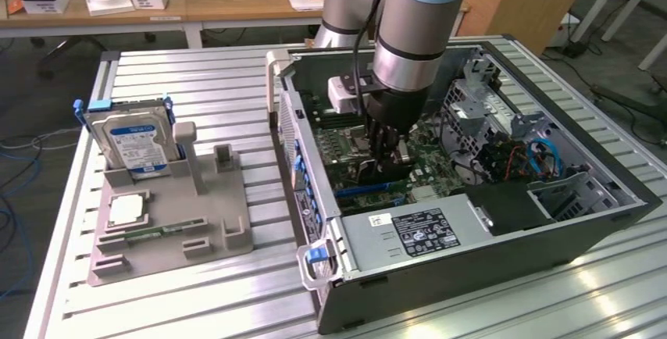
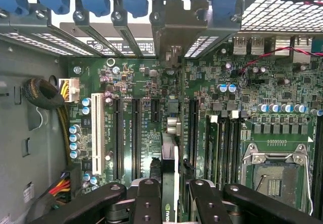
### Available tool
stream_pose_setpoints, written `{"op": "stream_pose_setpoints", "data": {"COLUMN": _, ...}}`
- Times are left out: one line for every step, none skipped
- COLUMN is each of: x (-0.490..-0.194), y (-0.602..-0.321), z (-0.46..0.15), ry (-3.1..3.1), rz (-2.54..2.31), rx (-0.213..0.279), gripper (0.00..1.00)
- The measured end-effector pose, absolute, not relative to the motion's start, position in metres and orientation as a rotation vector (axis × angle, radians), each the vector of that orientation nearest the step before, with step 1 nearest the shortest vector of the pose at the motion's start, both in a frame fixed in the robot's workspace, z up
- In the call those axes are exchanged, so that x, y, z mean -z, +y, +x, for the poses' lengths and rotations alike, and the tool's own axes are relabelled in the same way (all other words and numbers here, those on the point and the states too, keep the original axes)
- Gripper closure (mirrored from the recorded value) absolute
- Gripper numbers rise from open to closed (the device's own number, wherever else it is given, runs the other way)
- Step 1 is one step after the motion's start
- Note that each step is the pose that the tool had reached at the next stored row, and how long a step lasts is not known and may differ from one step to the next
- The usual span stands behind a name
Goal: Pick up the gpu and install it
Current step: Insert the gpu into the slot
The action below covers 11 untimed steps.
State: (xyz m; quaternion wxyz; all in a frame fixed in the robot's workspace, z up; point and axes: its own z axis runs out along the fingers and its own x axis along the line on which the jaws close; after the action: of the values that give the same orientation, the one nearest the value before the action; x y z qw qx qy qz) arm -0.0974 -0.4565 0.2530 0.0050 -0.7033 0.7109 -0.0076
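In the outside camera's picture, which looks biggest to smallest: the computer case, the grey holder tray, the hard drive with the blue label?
1. Computer case, clearly largest.
2. Grey holder tray.
3. Hard drive, standing upright in the tray, smallest.

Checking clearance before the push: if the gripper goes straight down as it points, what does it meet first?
The gpu, held edge-on between the fingers, would likely meet the motherboard at the expansion slots first. Exactly which slot is hard to tell, depth being unclear.
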Motion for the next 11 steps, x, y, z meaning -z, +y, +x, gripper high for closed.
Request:
{"op": "stream_pose_setpoints", "data": {"x": -0.2529, "y": -0.4565, "z": -0.0974, "ry": 2.226, "rz": -2.202, "rx": 0.024, "gripper": 0.74}}
{"op": "stream_pose_setpoints", "data": {"x": -0.2527, "y": -0.4565, "z": -0.0974, "ry": 2.226, "rz": -2.202, "rx": 0.024, "gripper": 0.74}}
{"op": "stream_pose_setpoints", "data": {"x": -0.2525, "y": -0.4564, "z": -0.0974, "ry": 2.226, "rz": -2.202, "rx": 0.024, "gripper": 0.74}}
{"op": "stream_pose_setpoints", "data": {"x": -0.2525, "y": -0.4564, "z": -0.0974, "ry": 2.226, "rz": -2.202, "rx": 0.024, "gripper": 0.74}}
{"op": "stream_pose_setpoints", "data": {"x": -0.2524, "y": -0.4565, "z": -0.0974, "ry": 2.226, "rz": -2.203, "rx": 0.024, "gripper": 0.74}}
{"op": "stream_pose_setpoints", "data": {"x": -0.252, "y": -0.4564, "z": -0.0974, "ry": 2.226, "rz": -2.202, "rx": 0.024, "gripper": 0.74}}
{"op": "stream_pose_setpoints", "data": {"x": -0.2512, "y": -0.4563, "z": -0.0974, "ry": 2.225, "rz": -2.203, "rx": 0.024, "gripper": 0.74}}
{"op": "stream_pose_setpoints", "data": {"x": -0.2504, "y": -0.4563, "z": -0.0975, "ry": 2.225, "rz": -2.203, "rx": 0.024, "gripper": 0.74}}
{"op": "stream_pose_setpoints", "data": {"x": -0.2496, "y": -0.4562, "z": -0.0976, "ry": 2.224, "rz": -2.204, "rx": 0.024, "gripper": 0.74}}
{"op": "stream_pose_setpoints", "data": {"x": -0.249, "y": -0.4562, "z": -0.0977, "ry": 2.224, "rz": -2.205, "rx": 0.024, "gripper": 0.74}}
{"op": "stream_pose_setpoints", "data": {"x": -0.2489, "y": -0.4562, "z": -0.0977, "ry": 2.224, "rz": -2.205, "rx": 0.024, "gripper": 0.74}}
